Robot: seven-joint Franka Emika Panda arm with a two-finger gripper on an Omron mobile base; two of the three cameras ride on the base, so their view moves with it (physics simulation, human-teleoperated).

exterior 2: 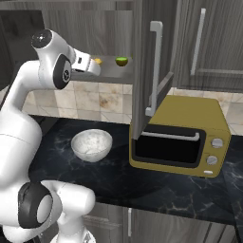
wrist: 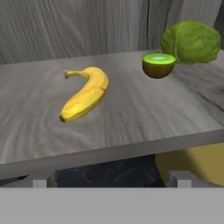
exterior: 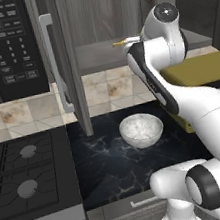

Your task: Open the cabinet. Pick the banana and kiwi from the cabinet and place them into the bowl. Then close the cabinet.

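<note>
The cabinet [exterior 2: 147,57] stands open, both doors swung out, its grey shelf [wrist: 131,113] bare at the front. On the shelf lie the yellow banana [wrist: 85,96] at the left and a halved kiwi [wrist: 158,64] further back on the right. From the right base view the banana [exterior 2: 98,61] and the kiwi [exterior 2: 122,61] show as small spots on the shelf. My gripper [wrist: 111,181] is open at the shelf's front edge, short of the banana and holding nothing. Its fingertips [wrist: 39,181] stand wide apart. The white bowl [exterior: 141,129] sits empty on the dark counter below.
A large lumpy green lettuce [wrist: 190,41] sits behind the kiwi. A yellow toaster oven [exterior 2: 178,137] stands under the open right door. The left door's edge [exterior: 68,63] hangs beside the black microwave [exterior: 4,43]. A stove [exterior: 26,171] lies left of the bowl.
</note>
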